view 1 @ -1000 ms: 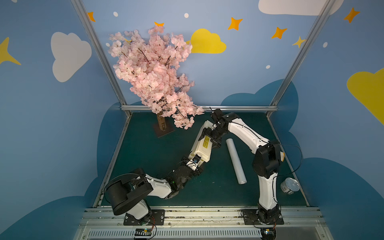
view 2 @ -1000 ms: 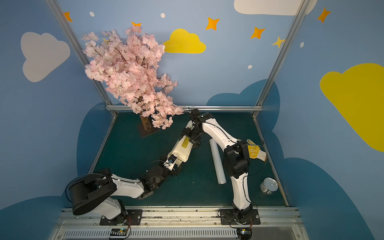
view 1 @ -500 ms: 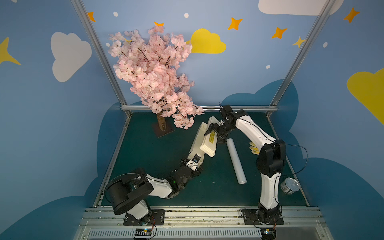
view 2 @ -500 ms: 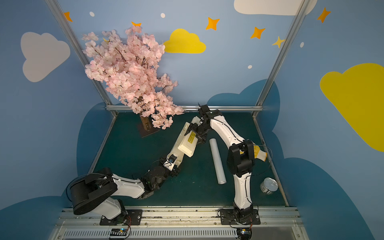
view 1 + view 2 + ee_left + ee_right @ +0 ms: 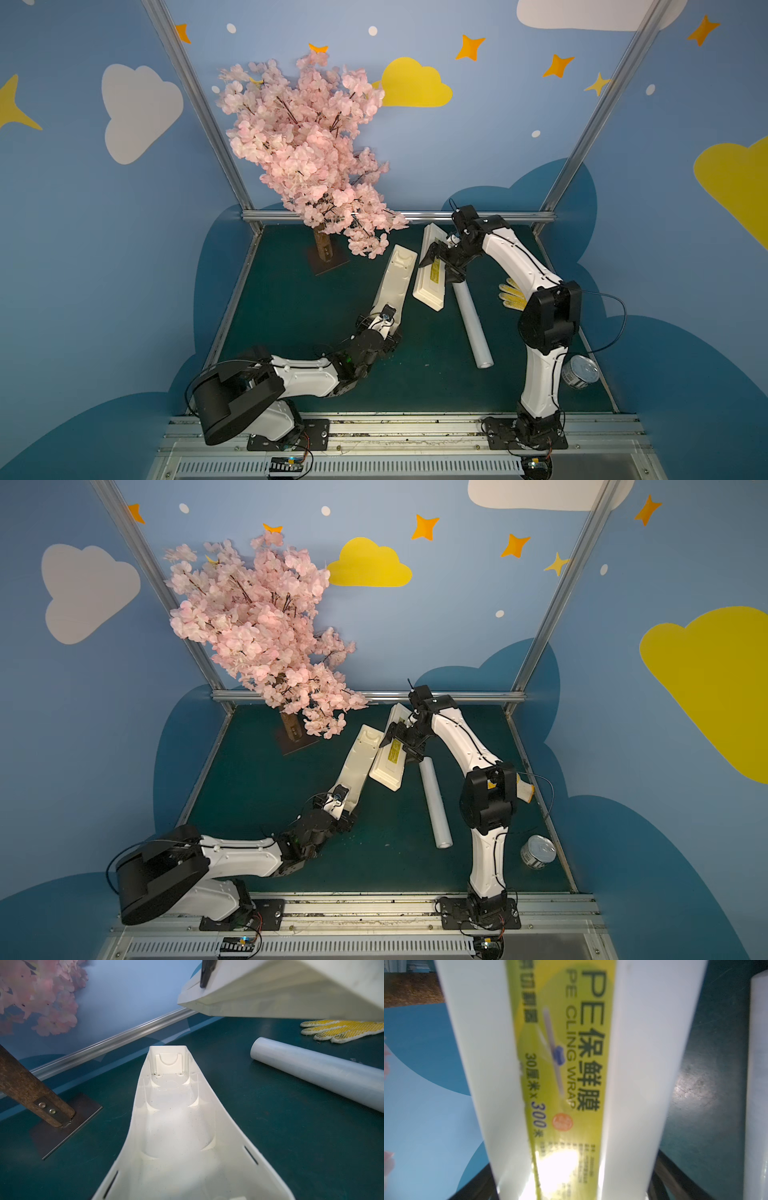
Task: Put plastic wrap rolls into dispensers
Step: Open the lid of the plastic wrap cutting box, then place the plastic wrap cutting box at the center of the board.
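Lid (image 5: 430, 291) lifted away from trough (image 5: 392, 286), trough empty, roll (image 5: 471, 322) beside lid

left arm (image 5: 303, 374) low, outstretched | left gripper (image 5: 384, 328) gripping | right arm (image 5: 515, 257) arched forward | right gripper (image 5: 441, 264) gripping

Top views look down over the whole table (image 5: 291, 311); close wrist cameras both catch the lid (image 5: 291, 991) and roll (image 5: 311, 1072)
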`<state>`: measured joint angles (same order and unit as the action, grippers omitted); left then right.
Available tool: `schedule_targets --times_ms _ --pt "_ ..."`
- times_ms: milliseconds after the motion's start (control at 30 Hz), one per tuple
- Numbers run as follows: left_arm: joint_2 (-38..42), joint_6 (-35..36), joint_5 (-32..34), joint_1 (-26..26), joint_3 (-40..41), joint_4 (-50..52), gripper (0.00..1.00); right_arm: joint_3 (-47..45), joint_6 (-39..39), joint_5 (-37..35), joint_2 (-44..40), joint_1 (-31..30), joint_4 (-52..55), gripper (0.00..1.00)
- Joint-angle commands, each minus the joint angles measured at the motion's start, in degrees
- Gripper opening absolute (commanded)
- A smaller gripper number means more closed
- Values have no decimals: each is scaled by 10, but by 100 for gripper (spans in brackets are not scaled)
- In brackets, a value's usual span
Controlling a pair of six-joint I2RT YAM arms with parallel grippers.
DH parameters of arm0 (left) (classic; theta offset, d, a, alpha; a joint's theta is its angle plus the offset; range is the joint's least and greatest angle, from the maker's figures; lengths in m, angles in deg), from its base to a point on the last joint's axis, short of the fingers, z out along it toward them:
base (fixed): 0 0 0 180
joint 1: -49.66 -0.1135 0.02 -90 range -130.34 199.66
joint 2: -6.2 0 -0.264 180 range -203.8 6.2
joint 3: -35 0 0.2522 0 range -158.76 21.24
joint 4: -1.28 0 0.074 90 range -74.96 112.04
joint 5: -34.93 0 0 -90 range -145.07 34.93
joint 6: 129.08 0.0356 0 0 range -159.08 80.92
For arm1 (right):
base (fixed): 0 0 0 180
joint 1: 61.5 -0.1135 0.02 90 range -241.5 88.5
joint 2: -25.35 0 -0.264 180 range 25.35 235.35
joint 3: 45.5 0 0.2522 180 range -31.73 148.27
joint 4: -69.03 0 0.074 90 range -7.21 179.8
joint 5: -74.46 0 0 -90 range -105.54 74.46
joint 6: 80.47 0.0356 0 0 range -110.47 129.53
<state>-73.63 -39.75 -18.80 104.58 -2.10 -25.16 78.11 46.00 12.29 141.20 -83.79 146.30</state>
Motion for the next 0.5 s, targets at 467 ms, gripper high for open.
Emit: schedule_targets --times_ms 467 --pt "71 -160 -33 1 -28 276 99 -102 -119 -232 -10 -73 7 86"
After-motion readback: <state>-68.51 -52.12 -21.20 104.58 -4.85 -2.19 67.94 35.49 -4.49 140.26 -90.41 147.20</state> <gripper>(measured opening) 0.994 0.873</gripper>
